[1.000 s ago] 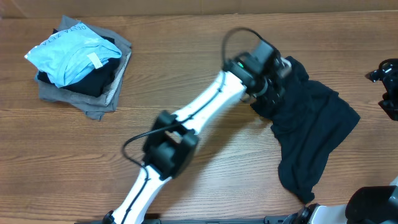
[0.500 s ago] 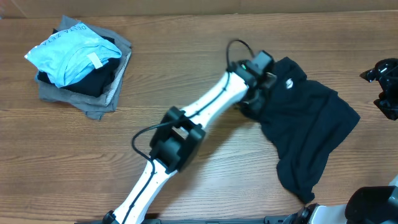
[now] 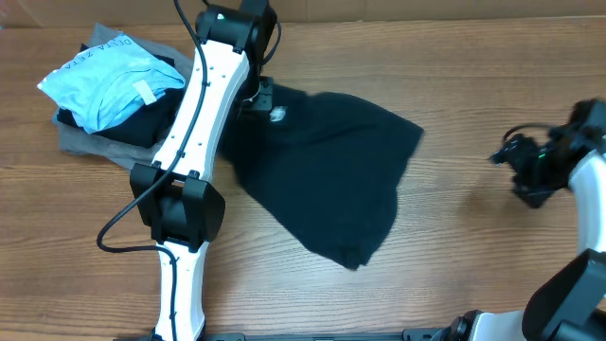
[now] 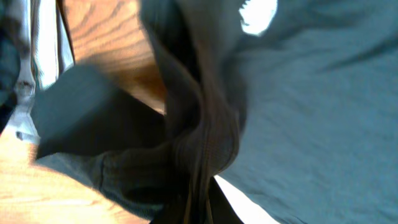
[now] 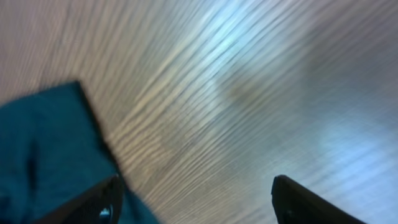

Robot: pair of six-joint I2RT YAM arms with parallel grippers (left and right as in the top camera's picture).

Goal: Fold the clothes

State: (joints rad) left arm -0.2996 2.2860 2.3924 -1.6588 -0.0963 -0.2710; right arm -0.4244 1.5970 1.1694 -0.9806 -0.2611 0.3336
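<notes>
The clothes, a black T-shirt with a small white logo, lie spread across the middle of the table. My left gripper is shut on the shirt's upper left edge near the logo. In the left wrist view, bunched dark fabric runs down between the jaws of the left gripper, and the logo shows at the top. My right gripper hovers at the right, apart from the shirt. Its fingers stand wide over bare wood, and the shirt's edge shows at the left.
A pile of other garments sits at the back left: a light blue one on top of dark and grey ones. The left arm stretches from the front edge up between the pile and the shirt. The wooden table surrounds everything.
My left gripper shut on the shirt and dragged it from the right side to the middle and back left, spreading it out. My right arm moved inward from the right edge.
</notes>
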